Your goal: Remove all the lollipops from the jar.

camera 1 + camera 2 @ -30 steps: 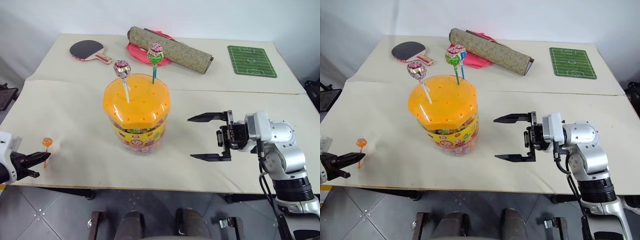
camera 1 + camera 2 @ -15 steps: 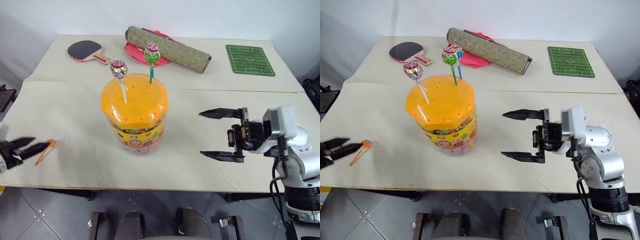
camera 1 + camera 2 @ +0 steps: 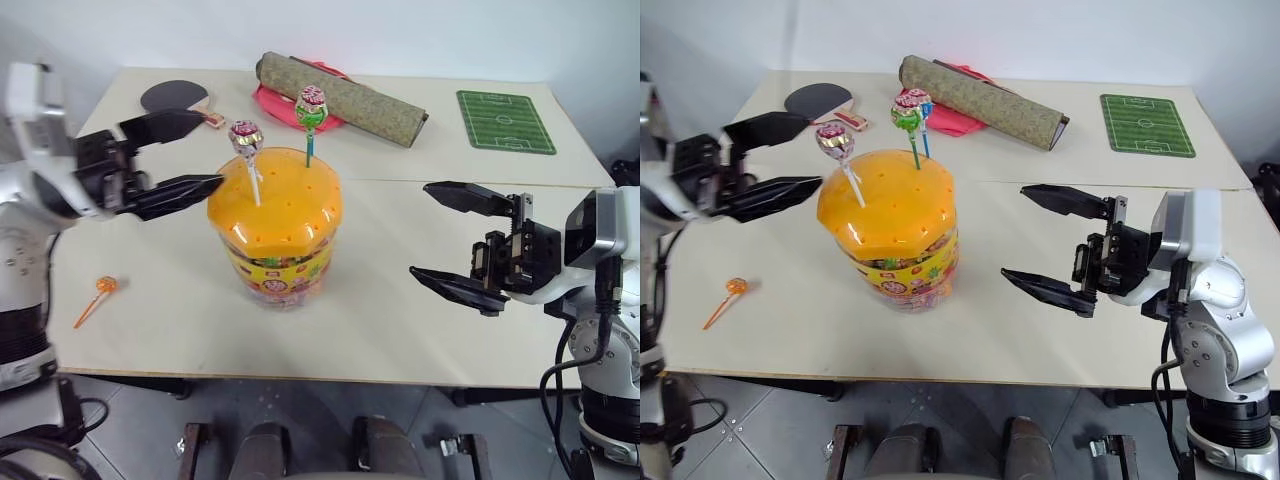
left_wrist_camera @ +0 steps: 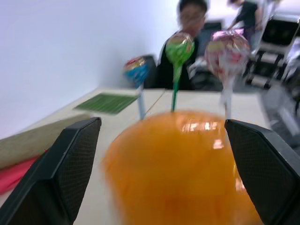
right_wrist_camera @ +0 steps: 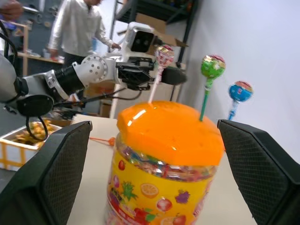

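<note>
Black fingers on your left gripper (image 3: 180, 155) are spread wide and empty, level with the jar's (image 3: 275, 260) lid (image 3: 275, 205), the nearer tip just beside the pink lollipop (image 3: 245, 137) but not touching it. Your right gripper (image 3: 455, 235) is released too, jaws wide apart, holding nothing, well clear of the jar on its other side.

You have three lollipops standing in the faceted orange dome: pink on a white stick, green (image 3: 311, 107), and a blue one (image 3: 924, 103) mostly hidden behind the green. An orange lollipop (image 3: 103, 287) lies flat on the table (image 3: 180, 330) near the front left edge. Clear plastic below the lid shows a yellow fruit label; many small wrapped candies lie inside. Behind sit a paddle (image 3: 170, 97), partly covered by your left fingers, a speckled roll (image 3: 345, 97) and a green pitch mat (image 3: 503, 122).
</note>
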### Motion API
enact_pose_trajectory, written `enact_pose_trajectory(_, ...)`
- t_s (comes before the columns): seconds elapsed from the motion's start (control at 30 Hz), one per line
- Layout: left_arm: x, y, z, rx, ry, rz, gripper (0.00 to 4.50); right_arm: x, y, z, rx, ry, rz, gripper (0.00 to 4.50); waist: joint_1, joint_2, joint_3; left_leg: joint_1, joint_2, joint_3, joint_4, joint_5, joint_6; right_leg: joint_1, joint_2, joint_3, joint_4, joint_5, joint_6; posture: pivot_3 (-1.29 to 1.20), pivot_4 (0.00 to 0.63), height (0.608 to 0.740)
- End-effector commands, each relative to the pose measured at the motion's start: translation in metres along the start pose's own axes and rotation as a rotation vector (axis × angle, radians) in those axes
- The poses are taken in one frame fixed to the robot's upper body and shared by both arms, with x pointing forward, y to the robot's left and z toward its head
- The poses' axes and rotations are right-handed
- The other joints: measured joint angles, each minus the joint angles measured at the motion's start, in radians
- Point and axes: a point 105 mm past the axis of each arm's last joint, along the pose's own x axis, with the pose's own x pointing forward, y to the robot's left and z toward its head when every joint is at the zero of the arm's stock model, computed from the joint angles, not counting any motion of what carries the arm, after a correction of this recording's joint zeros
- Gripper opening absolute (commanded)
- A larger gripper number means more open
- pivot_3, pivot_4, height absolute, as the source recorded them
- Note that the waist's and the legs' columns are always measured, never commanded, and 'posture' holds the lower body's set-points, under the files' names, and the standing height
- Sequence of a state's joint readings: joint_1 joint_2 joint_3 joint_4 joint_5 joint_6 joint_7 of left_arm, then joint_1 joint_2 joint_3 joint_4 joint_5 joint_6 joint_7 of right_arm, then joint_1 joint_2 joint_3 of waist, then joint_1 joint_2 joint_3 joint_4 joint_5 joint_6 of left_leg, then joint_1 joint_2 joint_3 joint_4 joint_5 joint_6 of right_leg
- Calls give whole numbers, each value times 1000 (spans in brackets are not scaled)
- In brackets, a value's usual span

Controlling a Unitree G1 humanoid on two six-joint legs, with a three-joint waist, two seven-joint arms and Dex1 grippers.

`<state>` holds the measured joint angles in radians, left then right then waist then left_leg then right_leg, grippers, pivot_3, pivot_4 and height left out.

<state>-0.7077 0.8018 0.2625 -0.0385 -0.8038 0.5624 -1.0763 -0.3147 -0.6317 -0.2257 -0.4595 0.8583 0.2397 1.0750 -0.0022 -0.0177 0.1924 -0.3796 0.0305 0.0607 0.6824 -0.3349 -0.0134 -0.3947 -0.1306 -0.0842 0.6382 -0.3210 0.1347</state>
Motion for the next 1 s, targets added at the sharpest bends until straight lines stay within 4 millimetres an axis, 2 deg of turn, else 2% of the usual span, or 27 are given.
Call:
enact_pose_trajectory(0.03, 19, -14, 3, 15, 12, -82, 4477, 0, 0, 9, -58, 0, -17, 4500, -7, 0, 0, 0, 0, 1, 0, 0, 0, 0, 1, 1, 0, 0, 0, 0, 150, 740)
enact_pose_trajectory(0.17, 30, -22, -5, 12, 47, -149, 4477, 1, -1, 9, -70, -1, -31, 4500, 1, 0, 0, 0, 0, 1, 0, 0, 0, 0, 0, 1, -1, 0, 0, 0, 150, 740)
enact_pose_trajectory(0.27, 32, -26, -3, 11, 46, -187, 3901, 2, -1, 8, -74, 3, -35, 4500, 8, 0, 0, 0, 0, 0, 1, 0, 0, 0, 0, 2, -1, 0, 1, 0, 150, 740)
enact_pose_trajectory(0.37, 31, -29, -4, 23, 69, -211, 2976, 2, 0, 7, -75, 7, -39, 4500, 17, 0, 0, 0, 0, 0, 1, 0, 1, 1, 1, 2, -2, 1, 1, 0, 150, 740)
enact_pose_trajectory(0.4, 28, -24, -5, 28, 78, -187, 2688, 2, 0, 6, -76, 7, -42, 4500, 20, 0, 0, 0, -1, 0, 1, 0, 1, 1, 1, 2, -2, 1, 1, 0, 150, 740)
enact_pose_trajectory(0.6, 8, -10, -2, 27, 98, -139, 2688, 2, -2, 4, -75, 9, -48, 4500, 22, 0, 0, 0, 0, 1, 1, 0, 1, 1, 1, 2, -2, 1, 1, 0, 150, 740)
enact_pose_trajectory(0.7, -8, -16, 8, -34, 106, -208, 2688, 2, -3, 3, -71, 14, -41, 4500, 17, 0, 0, 0, 0, 2, 1, 0, 1, 1, 2, 3, -2, 1, 1, 0, 150, 740)
enact_pose_trajectory(0.77, -11, -21, 9, -62, 126, -250, 2688, 2, -3, 2, -69, 15, -38, 4500, 16, 0, 0, 0, 0, 2, 1, 0, 1, 0, 2, 3, -2, 1, 1, 0, 150, 740)
enact_pose_trajectory(1.0, 18, -30, 3, -33, 69, -251, 2688, 4, -5, 0, -69, 11, -26, 4500, 26, 0, 0, 0, 0, 1, 2, -1, 1, 1, 1, 4, -3, 1, 2, 0, 150, 740)
